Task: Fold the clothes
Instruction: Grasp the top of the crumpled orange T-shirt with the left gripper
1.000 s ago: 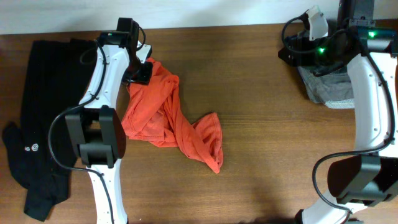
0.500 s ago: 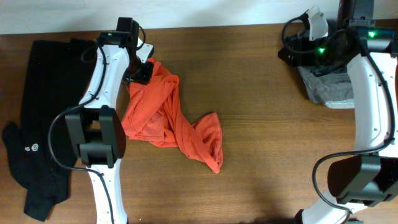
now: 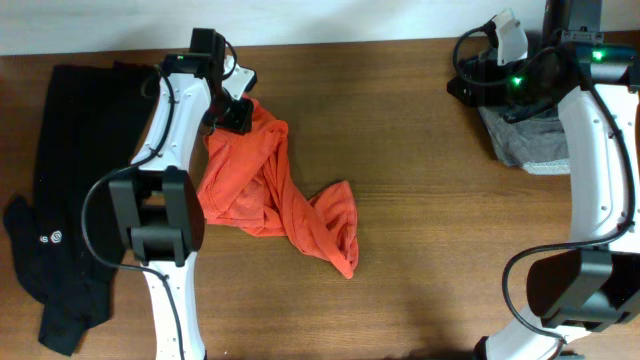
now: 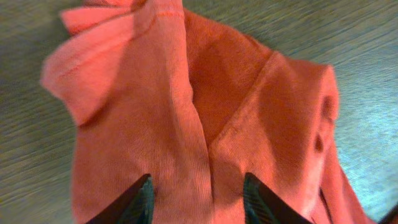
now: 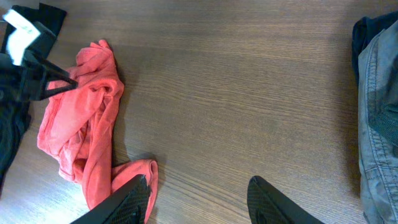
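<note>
The orange-red T-shirt (image 3: 268, 190) lies crumpled on the wooden table, running from upper left to lower right. My left gripper (image 3: 237, 108) sits at the shirt's top end. In the left wrist view its jaws (image 4: 198, 182) stand apart over flat orange fabric (image 4: 236, 106), and no fold is pinched between them. My right gripper (image 5: 199, 199) hangs open over bare wood at the far right, with nothing between its fingers. The long black garment (image 3: 70, 190) lies along the left edge. A dark grey garment (image 3: 530, 145) lies under the right arm.
The grey garment (image 5: 379, 118) fills the right edge of the right wrist view. Bare table (image 3: 430, 220) lies between the shirt and the right arm. The left arm's base (image 3: 155, 225) stands between the black garment and the shirt.
My left gripper has shifted slightly up and to the right at the shirt's top end, and its jaws have widened a little. The shirt and right arm have stayed put.
</note>
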